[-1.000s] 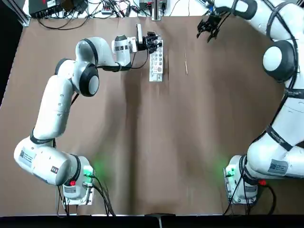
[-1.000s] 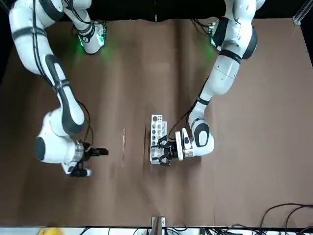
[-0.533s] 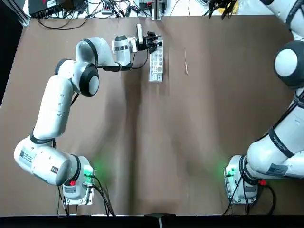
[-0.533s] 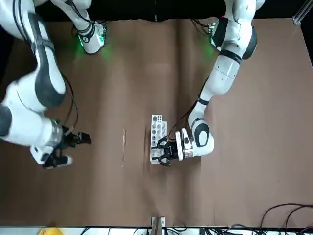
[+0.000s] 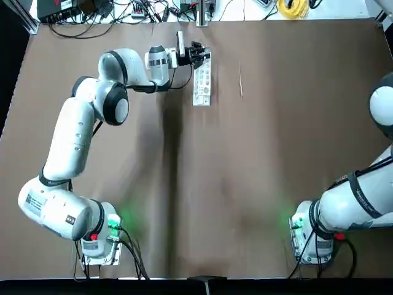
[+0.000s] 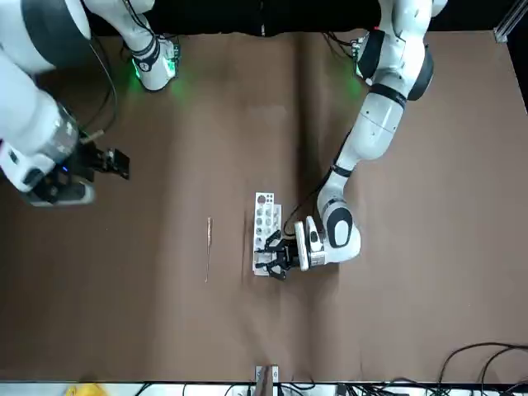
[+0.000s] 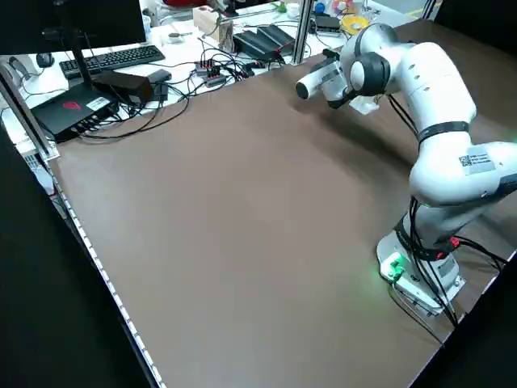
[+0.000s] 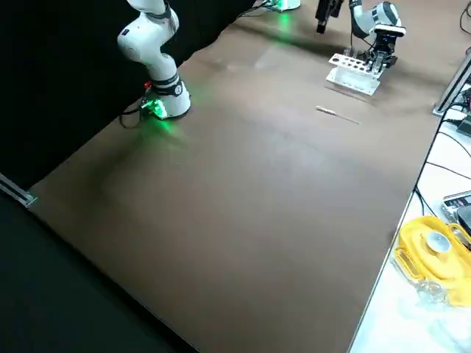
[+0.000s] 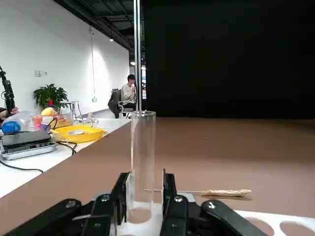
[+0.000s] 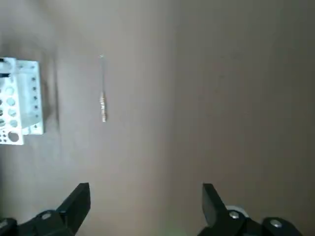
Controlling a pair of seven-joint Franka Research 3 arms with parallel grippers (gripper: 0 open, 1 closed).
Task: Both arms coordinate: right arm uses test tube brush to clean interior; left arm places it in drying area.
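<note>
Test tube brush [image 5: 241, 81] lies beside rack [image 5: 202, 82], right tool [image 10: 145, 209] apart.

The left arm [image 5: 92, 104] stretches low toward the table's far edge, its gripper [image 9: 145, 196] clamped. The right gripper [image 10: 145, 201], raised high, has its fingers spread wide.

Matt brown cloth-like tabletop [image 5: 245, 184] with faint creases, clear glossy glass tube [image 9: 142, 157] between the matt black plastic fingers [image 9: 173, 199] of the left hand [image 9: 146, 202], smooth white plastic rack [image 5: 202, 83] under that hand, glossy white arm shells [image 5: 73, 132], pale wire-thin brush [image 5: 240, 80] with a fuzzy tip
</note>
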